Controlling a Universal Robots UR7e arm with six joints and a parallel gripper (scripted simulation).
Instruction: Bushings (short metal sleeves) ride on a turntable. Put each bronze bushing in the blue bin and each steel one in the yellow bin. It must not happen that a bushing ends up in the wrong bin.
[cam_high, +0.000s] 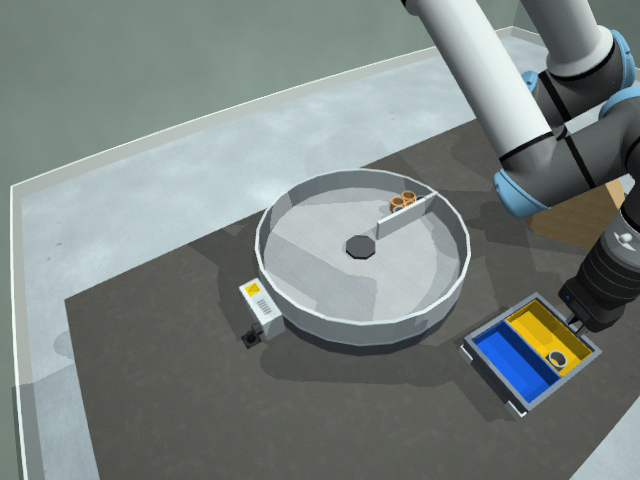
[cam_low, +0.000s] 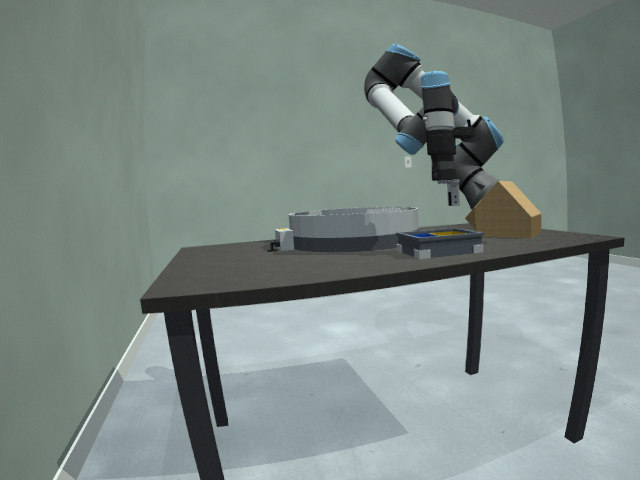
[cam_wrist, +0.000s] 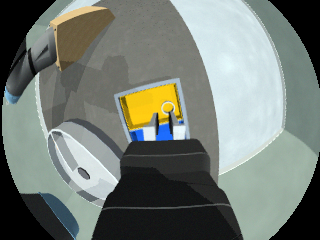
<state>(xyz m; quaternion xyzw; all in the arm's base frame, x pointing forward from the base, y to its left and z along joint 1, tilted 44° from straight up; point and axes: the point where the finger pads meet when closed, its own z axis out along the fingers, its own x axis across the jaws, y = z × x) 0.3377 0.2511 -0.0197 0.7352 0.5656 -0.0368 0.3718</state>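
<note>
The gripper (cam_high: 577, 325) hangs partly open, holding nothing; below it the yellow bin (cam_high: 537, 322) holds a steel bushing (cam_high: 557, 358); the blue bin (cam_high: 504, 361) adjoins; the turntable (cam_high: 289, 304) stands well apart.

Yellow sticker on control box (cam_high: 261, 308), unreadable
</note>
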